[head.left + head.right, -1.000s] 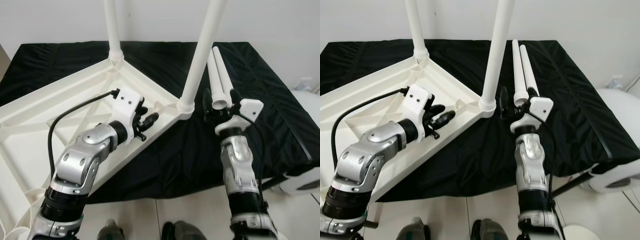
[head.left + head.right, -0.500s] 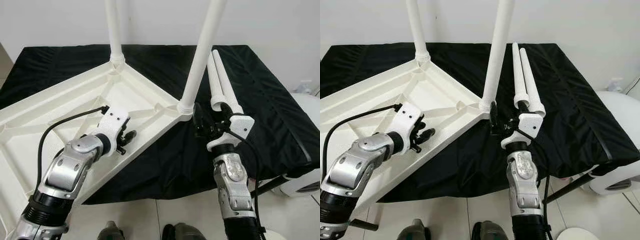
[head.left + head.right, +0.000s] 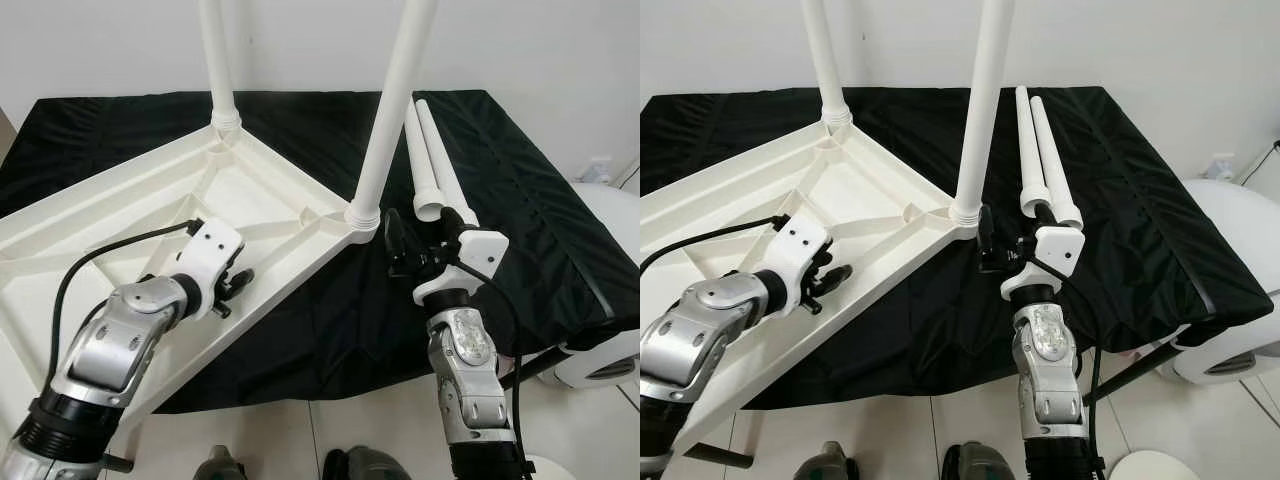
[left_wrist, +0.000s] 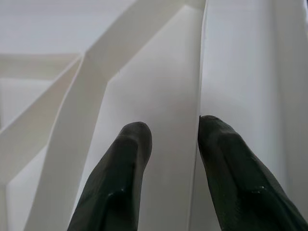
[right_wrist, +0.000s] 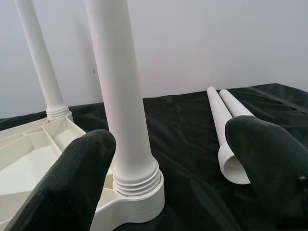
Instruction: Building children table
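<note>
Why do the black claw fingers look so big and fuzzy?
In the right wrist view the right claw sits close to the lens, so its fingers blur while the standing leg stays sharp; in the left wrist view, the left claw looks sharper.

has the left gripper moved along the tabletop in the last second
Yes. The left gripper has drawn back along the upturned tabletop, away from the screwed-in corner leg, toward the robot.

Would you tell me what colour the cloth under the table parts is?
The cloth is plain black; the right eye view shows it best.
</note>
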